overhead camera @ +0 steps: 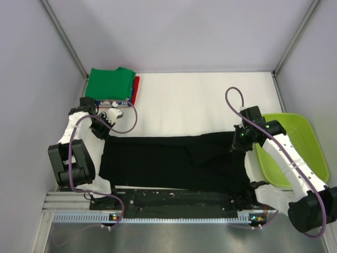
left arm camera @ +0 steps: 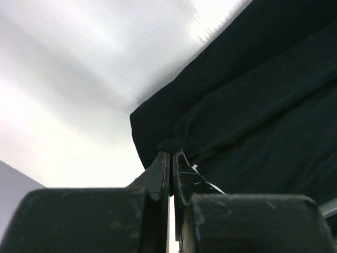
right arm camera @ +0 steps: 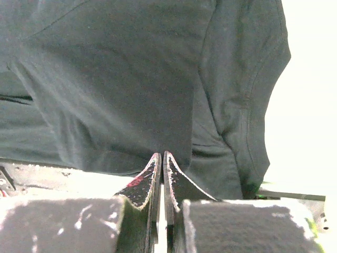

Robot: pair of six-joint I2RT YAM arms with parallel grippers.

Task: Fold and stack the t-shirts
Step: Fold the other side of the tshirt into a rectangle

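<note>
Top external view is showing the black shirt [overhead camera: 174, 163] lying spread out near the arms and not folded up yet, while a folded pile [overhead camera: 111, 84] is sitting at the far left, the left gripper [left arm camera: 171, 154] is pinching the shirt's edge, and the right gripper [right arm camera: 160, 156] is sitting closed over the cloth, though whether it is holding any is hard to see.

left gripper [left arm camera: 171, 154] closed, right gripper [right arm camera: 160, 155] closed (arms apart)
</note>
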